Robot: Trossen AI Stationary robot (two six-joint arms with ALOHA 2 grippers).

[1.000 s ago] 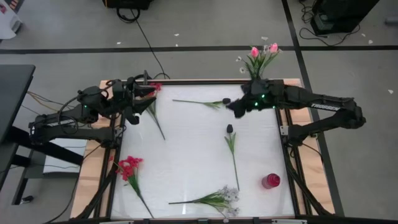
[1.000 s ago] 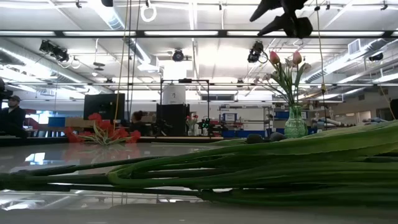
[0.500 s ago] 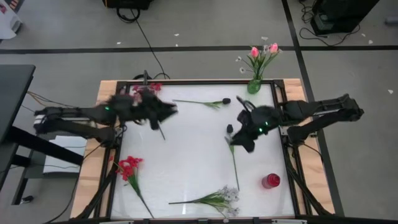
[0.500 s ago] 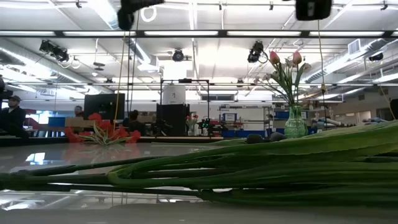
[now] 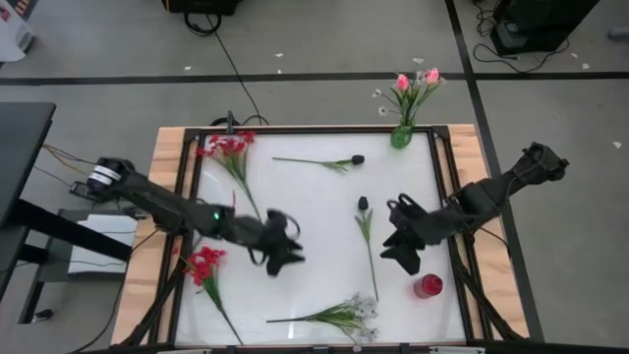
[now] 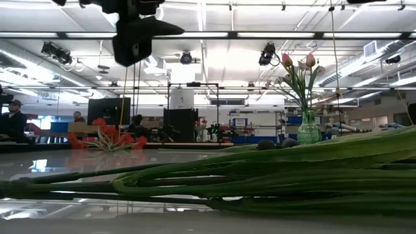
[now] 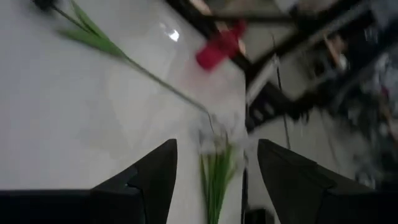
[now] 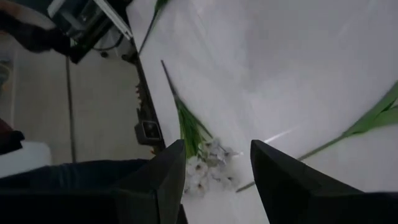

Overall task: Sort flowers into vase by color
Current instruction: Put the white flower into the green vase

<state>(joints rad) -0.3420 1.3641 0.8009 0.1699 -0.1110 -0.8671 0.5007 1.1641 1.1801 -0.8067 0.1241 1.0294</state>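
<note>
Several green-stemmed flowers lie flat on the white table. A red cluster [image 5: 228,147] lies at the far left and another red cluster [image 5: 203,264] at the left edge. Two dark-bud stems [image 5: 334,162] [image 5: 366,231] lie mid-table. A white spray [image 5: 344,315] lies by the near edge. Pink tulips [image 5: 413,84] stand in a green glass vase [image 5: 401,136] at the far edge. My left gripper [image 5: 280,251] [image 7: 217,186] hovers open above the table's middle. My right gripper [image 5: 403,251] [image 8: 217,180] hovers open right of the dark-bud stem. Both wrist views look toward the white spray [image 7: 214,155] [image 8: 205,155].
A small red vase [image 5: 428,286] stands near the table's right near corner, close beside my right gripper. A black frame [image 5: 295,128] and wooden border run round the table. In the low view the white spray's stems [image 6: 260,175] fill the foreground. People sit in the room beyond.
My left gripper has swung from the far left corner, by the red cluster, toward the table's middle and near edge. My right gripper has moved from beside the green vase toward the near edge, ending by the red vase. No flower has moved.
</note>
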